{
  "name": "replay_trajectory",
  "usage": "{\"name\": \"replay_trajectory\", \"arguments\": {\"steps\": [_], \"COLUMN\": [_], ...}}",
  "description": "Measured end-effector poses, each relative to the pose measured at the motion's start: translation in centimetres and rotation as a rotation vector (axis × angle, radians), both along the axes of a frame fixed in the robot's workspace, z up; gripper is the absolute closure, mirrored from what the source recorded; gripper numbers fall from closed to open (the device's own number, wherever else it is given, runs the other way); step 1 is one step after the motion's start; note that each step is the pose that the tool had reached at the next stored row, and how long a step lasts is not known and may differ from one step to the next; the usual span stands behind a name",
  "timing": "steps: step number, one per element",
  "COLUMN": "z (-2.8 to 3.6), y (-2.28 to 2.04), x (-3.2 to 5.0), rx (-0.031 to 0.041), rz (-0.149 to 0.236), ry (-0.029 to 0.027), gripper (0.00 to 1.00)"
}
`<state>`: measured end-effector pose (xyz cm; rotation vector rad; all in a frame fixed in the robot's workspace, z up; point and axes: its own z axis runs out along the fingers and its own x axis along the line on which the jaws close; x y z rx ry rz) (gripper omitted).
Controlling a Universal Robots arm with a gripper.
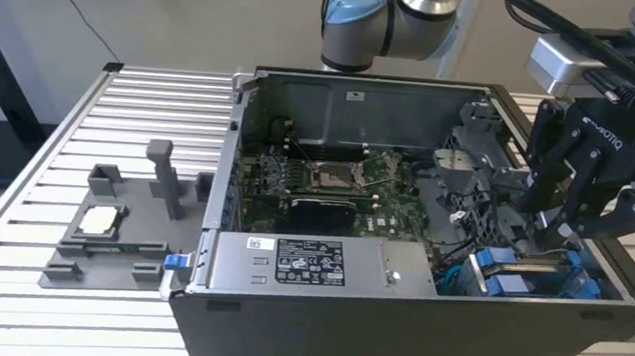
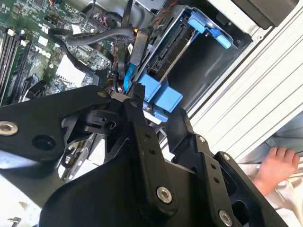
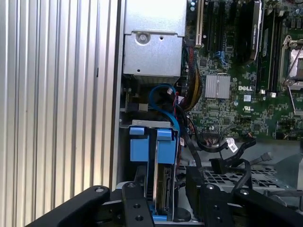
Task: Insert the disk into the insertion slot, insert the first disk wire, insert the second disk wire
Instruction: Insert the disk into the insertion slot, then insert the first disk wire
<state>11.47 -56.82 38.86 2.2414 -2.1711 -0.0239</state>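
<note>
Gripper, exterior view: your gripper hangs from the arm at the exterior view's right and extends down into the open computer case, its tips nearest the insertion slot.
Slot, exterior view: you find it in the case's near corner on the exterior view's right, beside the power supply. The grey fixture tray lies well apart on the slatted table.
Gripper, second wrist view: released. The gripper shows two black fingers standing apart, with the insertion slot's blue rail ends between them.
Cable, second wrist view: a blue cable runs down to one fingertip; you cannot tell whether they touch.
Gripper, first wrist view: the gripper straddles the insertion slot, one finger on each side, grasping nothing you can see.
Disk, first wrist view: the disk stands on edge between the blue rails, directly between the fingers, with a dark gap separating it from one finger.
Cable, first wrist view: the blue cable arcs from beside the power supply towards the slot's blue tabs.
</note>
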Motion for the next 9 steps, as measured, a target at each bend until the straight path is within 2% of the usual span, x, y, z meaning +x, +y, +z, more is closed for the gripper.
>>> {"name": "replay_trajectory", "arguments": {"steps": [3, 4, 5, 6, 7, 8, 9], "z": [0.0, -0.02, -0.04, -0.04, -0.04, -0.05, -0.05], "y": [0.0, 0.0, 0.0, 0.0, 0.01, 0.0, 0.0], "x": [0.0, -0.01, -0.01, 0.0, 0.0, 0.06, 0.07], "rx": [-0.0001, 0.0, 0.0001, -0.0001, -0.0003, 0.0024, 0.0086], "rz": [0.0, 0.0, 0.0, 0.0, 0.0, 0.001, 0.002], "ry": [-0.0007, -0.0054, -0.0122, -0.0228, -0.0377, -0.0437, -0.0451], "gripper": [0.53, 0.53, 0.53, 0.53, 0.53, 0.53, 0.53]}}
